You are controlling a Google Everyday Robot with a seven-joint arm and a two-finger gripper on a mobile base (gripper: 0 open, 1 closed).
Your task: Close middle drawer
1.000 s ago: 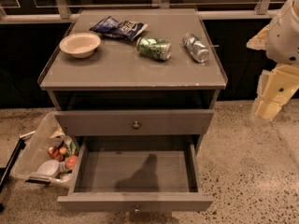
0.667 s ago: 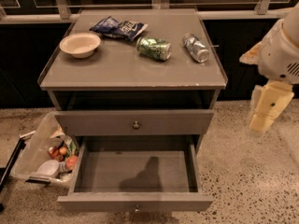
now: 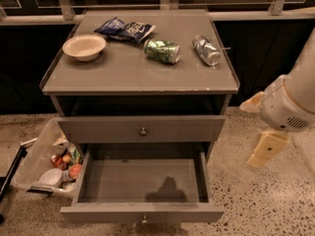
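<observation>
— Gripper (image 3: 266, 147) hangs off the tabletop's (image 3: 128, 70) right edge, near the front corner; it is open and empty.
— And your middle drawer (image 3: 98, 213)?
— Standing open below the front edge, bare inside, well apart from the gripper.

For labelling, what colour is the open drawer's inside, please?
Middle drawer: grey, camera view; gripper right of cabinet.

speckled stone floor (image 3: 275, 205) at 5 o'clock, grey cabinet (image 3: 133, 70) at centre, dark wall (image 3: 256, 43) with a pale rail (image 3: 246, 15) at 12 o'clock
</observation>
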